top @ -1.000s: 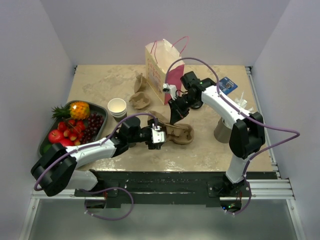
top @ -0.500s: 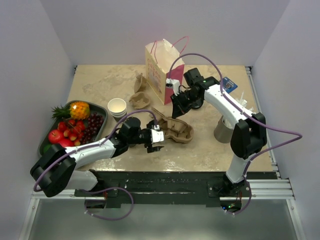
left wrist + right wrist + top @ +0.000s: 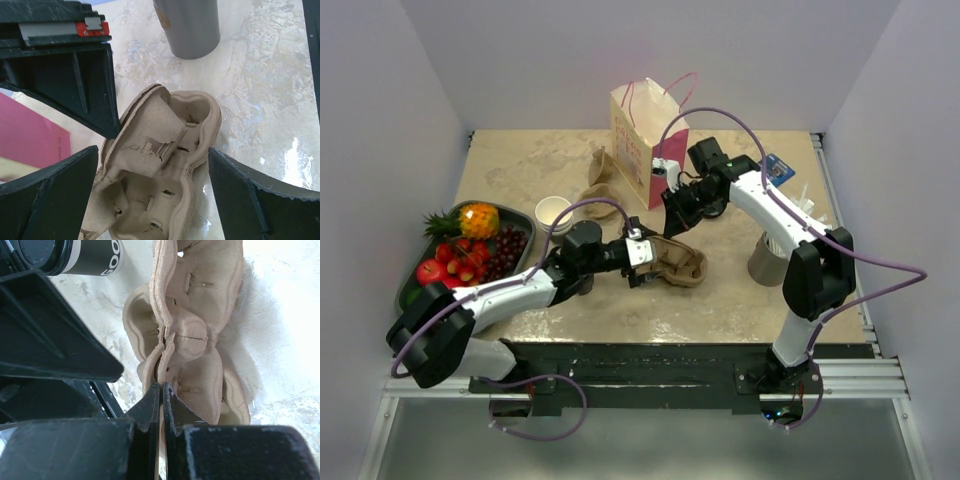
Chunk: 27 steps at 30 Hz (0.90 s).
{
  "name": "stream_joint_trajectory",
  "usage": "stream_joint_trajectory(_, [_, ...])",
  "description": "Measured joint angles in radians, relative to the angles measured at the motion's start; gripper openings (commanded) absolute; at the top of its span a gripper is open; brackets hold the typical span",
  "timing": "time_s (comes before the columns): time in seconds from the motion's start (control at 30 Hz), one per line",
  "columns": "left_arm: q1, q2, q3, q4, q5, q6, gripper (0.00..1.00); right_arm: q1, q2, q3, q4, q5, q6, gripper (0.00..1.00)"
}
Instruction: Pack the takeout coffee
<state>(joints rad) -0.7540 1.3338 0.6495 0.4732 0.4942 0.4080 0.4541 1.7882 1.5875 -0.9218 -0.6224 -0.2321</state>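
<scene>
Right gripper (image 3: 161,385) is clenched on the thin upright ridge of the pulp cup carrier (image 3: 678,262), mid-table. Left gripper (image 3: 152,150) stands released, with its jaws wide either side of the carrier's left end and gripping nothing. The carrier looks folded and crumpled, so I'd judge the job here is spreading it flat. The left jaws should take a firm rim, not the torn flap, and pull gently while the right holds steady, because pulp rips. The takeout coffee (image 3: 92,257) shows clearly only in the right wrist view, near the carrier, black lid on. I can't tell whether it is upright or tipped, and from overhead it is partly hidden under the left arm. Around all this, plain pale walls (image 3: 380,120) box in three sides. The table (image 3: 520,160) is glossy, mottled beige with glare patches, and probably slippery under light pulp.
</scene>
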Motion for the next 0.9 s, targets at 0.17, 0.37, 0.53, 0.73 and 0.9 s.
stream_joint_trajectory(0.17, [-0.005,0.027,0.002,0.000,0.000,-0.002,0.95,0.004,-0.004,-0.006,0.002,-0.003,0.006,0.00])
stream_joint_trajectory(0.37, [-0.013,0.048,0.002,0.000,0.005,0.000,0.95,0.004,-0.004,-0.006,0.003,-0.009,0.008,0.00])
stream_joint_trajectory(0.53, [-0.013,0.059,0.013,-0.003,0.007,0.007,0.95,0.004,-0.004,-0.006,0.004,-0.008,0.008,0.00])
stream_joint_trajectory(0.73, [-0.014,0.060,0.017,-0.004,0.007,0.008,0.95,0.006,-0.004,-0.006,0.004,-0.017,0.008,0.00])
stream_joint_trajectory(0.9, [-0.014,0.069,0.032,-0.012,0.006,0.030,0.95,0.006,-0.004,-0.006,0.005,-0.020,0.008,0.00])
